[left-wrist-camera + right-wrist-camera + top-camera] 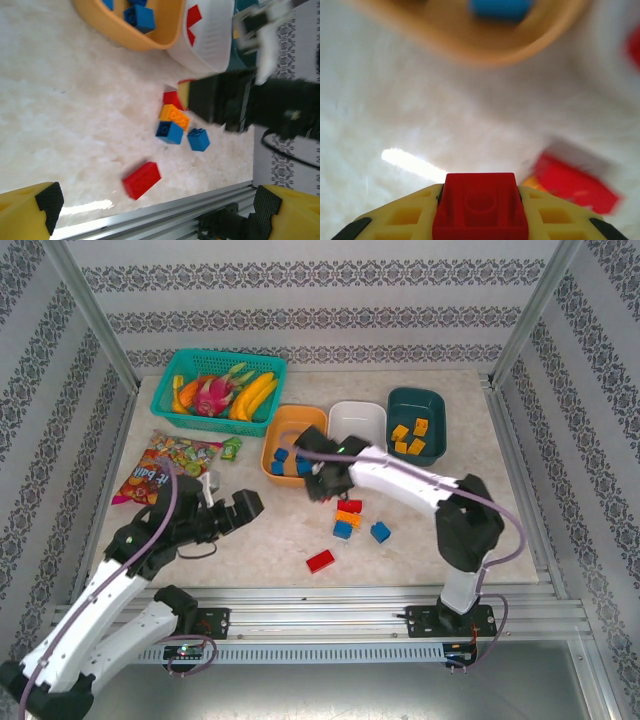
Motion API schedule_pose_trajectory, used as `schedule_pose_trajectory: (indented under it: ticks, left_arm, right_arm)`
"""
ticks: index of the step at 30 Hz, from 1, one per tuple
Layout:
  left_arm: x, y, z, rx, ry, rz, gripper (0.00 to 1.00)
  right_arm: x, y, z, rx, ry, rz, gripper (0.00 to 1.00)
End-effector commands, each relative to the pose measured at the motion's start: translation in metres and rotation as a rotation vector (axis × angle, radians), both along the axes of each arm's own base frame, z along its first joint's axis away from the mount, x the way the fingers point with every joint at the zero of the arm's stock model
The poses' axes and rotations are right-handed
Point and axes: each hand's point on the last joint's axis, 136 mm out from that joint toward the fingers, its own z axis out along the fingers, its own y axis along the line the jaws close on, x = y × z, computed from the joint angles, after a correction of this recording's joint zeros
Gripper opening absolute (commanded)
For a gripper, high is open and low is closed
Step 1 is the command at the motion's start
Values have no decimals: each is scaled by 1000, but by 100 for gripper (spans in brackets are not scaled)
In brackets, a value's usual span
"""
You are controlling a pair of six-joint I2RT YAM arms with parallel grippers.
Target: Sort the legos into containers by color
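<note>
Patterned wallpaper closes in a pale marbled surface (250, 550). Along its far edge the orange tray (266, 445), the white tray (357, 420) and the dark teal tray (414, 405) stand side by side. The right hand (322, 483) hangs just in front of the orange tray, clamped on a red brick (480, 207) pinched between its yellow fingers (405, 217). The left hand (240, 508) is spread wide and holds nothing, hovering over the surface left of the middle.

Blue bricks (279, 467) lie in the orange tray, yellow bricks (410, 438) in the dark teal tray, and red bricks (192, 20) in the white tray. Loose near the middle sits a cluster (348, 518) of red, orange and blue pieces, with a single blue brick (380, 532) just beside it. A lone red brick (320, 561) lies closer to the near edge.
</note>
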Motion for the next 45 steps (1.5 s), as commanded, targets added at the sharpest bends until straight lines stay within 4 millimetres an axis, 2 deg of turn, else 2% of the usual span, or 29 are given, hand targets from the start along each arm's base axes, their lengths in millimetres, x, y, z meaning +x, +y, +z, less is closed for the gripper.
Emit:
schedule_pose_trajectory:
  ticks: [1,4,6,10,14,18,20,22,24,27,29,32,35,38,41,45]
  left_arm:
    - [32,-29,48,-92,-145,-71,100]
    - [55,-46,57,-107,-167,-97,100]
    - [70,-57,59,-106,-170,-119,100]
    - [96,-71,65,-78,-188,-148,100]
    - [113,-85,60,-62,-182,-172,100]
    - [123,-97,51,-35,-165,-195,100]
    - [124,-100,46,-23,-158,-201,100]
    - [123,-102,40,-10,-145,-204,100]
    - [121,-103,35,2,-135,-210,100]
    - [115,-103,28,35,-119,-221,100]
    - [109,-103,22,66,-106,-234,100]
    - [99,-105,12,121,-86,-268,98]
    - [85,-110,-3,203,-66,-321,97]
    - [72,-119,-22,296,-44,-384,95]
    - [61,-131,-43,379,-24,-442,94]
    - [52,-145,-76,500,20,-492,91]
  right_arm:
    - [39,-44,19,-4,-36,-115,19]
    - [73,-71,20,-6,-39,-196,19]
    - [93,-87,11,-22,-21,-252,19]
    - [121,-107,-9,-59,13,-333,19]
    - [133,-114,-38,-91,70,-368,20]
    - [134,-120,-63,-135,118,-395,23]
    - [135,-120,-71,-135,131,-399,27]
    - [135,-120,-74,-135,140,-401,36]
    - [135,-120,-73,-136,140,-401,47]
    - [135,-119,-61,-124,120,-399,57]
    - [136,-118,-46,-103,91,-399,60]
    - [136,-115,-10,-56,24,-395,61]
    - [127,-110,37,7,-58,-374,61]
    - [99,-108,78,108,-126,-349,63]
    - [55,-112,93,221,-129,-327,67]
    - [-20,-121,87,290,-63,-302,68]
